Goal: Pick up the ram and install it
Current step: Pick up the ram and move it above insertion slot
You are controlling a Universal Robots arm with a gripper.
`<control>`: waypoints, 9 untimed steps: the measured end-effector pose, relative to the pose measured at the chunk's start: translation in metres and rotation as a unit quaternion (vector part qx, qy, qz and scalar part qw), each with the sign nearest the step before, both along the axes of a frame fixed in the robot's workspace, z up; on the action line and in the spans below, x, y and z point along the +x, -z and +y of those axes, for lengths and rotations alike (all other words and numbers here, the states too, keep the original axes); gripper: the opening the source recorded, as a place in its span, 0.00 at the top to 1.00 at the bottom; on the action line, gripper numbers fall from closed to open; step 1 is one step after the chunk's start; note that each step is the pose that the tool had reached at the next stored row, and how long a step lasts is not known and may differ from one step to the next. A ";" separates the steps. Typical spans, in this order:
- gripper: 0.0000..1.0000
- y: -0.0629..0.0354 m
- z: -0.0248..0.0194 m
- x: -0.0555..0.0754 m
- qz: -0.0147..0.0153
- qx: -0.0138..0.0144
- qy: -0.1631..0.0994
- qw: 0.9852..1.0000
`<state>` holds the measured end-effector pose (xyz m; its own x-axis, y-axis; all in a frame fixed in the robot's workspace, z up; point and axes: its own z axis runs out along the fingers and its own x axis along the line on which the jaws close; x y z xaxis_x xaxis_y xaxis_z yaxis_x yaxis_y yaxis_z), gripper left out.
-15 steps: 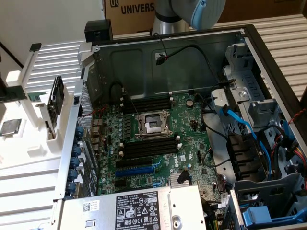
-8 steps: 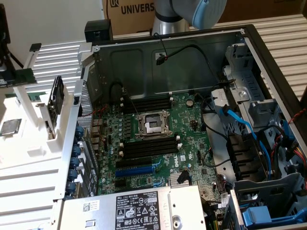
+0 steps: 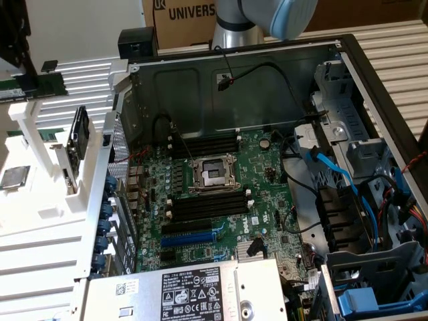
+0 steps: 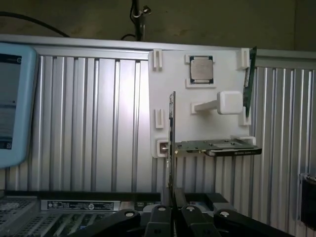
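One ram [image 3: 37,87] is a thin green stick standing on edge at the far end of a white parts holder [image 3: 40,221], at the exterior view's left, outside the open computer case. The wrist view shows this ram [image 4: 250,84] at the holder's [image 4: 207,123] edge. My gripper [image 4: 172,195] holds another ram, outside the case, at the exterior view's upper left. A thin pale strip [image 4: 171,128] runs out from the gripper's middle, edge-on: the ram I hold. Long black memory slots [image 3: 207,204] lie on the motherboard on either side of the processor socket [image 3: 212,172].
On the holder sit a square silver processor chip [image 3: 13,177] [image 4: 201,69] and a dark card standing on edge [image 3: 79,134] [image 4: 217,147]. The arm [image 3: 267,17] rises behind the case. Blue and black cables [image 3: 334,174] and drive cages crowd the exterior view's right. A power supply [image 3: 200,294] is in front.
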<state>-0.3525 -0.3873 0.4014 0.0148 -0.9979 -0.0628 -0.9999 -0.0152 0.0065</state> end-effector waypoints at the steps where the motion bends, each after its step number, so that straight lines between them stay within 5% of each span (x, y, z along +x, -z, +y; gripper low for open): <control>1: 0.86 -0.0023 0.0000 0.004 0.000 0.000 0.000 1.000; 9: 0.86 -0.0128 -0.0001 0.041 0.000 0.000 0.000 1.000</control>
<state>-0.3116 -0.3874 0.4142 0.0148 -0.9979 -0.0628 -0.9999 -0.0153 0.0068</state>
